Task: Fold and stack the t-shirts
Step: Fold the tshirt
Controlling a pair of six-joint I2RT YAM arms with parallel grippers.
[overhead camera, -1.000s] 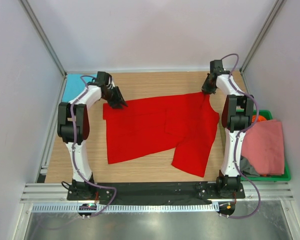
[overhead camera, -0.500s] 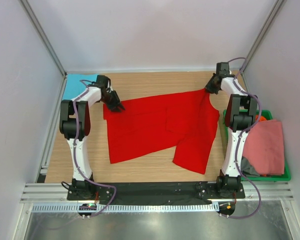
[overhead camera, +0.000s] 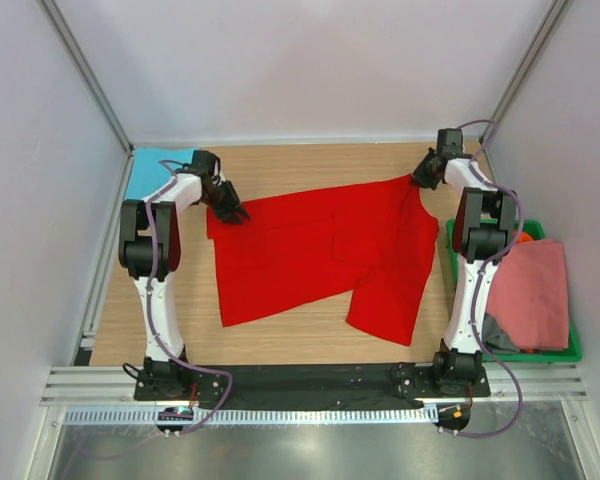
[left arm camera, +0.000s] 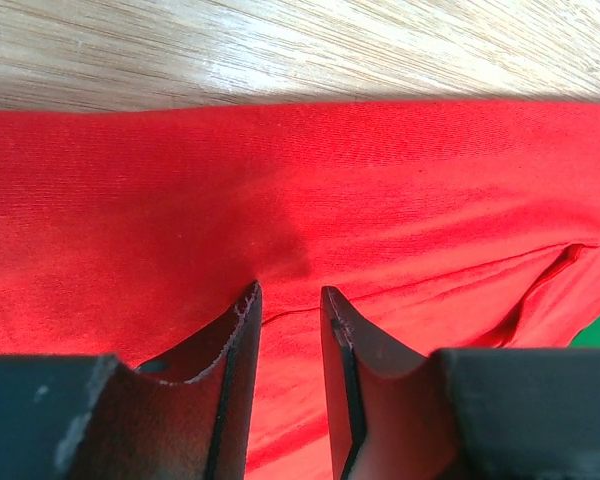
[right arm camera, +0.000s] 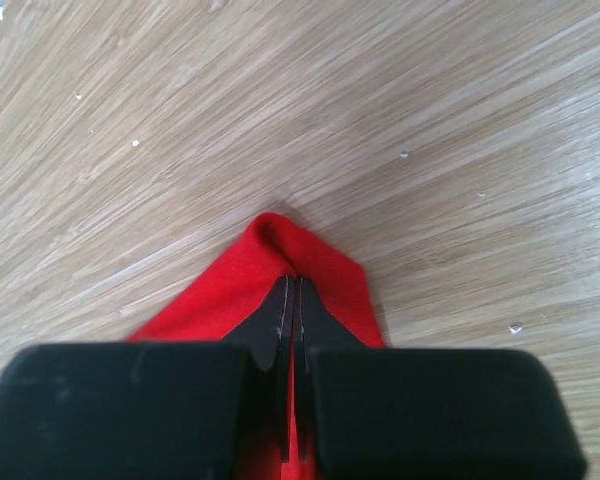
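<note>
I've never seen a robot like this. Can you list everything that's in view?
red t-shirt: one, bright red, spread across the middle of the table.
blue t-shirt: one, turquoise, table's far left corner.
pink t-shirt: one, salmon pink, on top in the crate.
orange cloth: one, orange, peeking out at the crate's far end.
grey cloth: one, dark grey, under the pink t-shirt.
crate: one, green, right of the table.
table: one, light wood.
left arm, right arm: white and black, near edge.
left hand: black, part open at the red t-shirt's far left edge.
right hand: black, shut on its far right corner.
</note>
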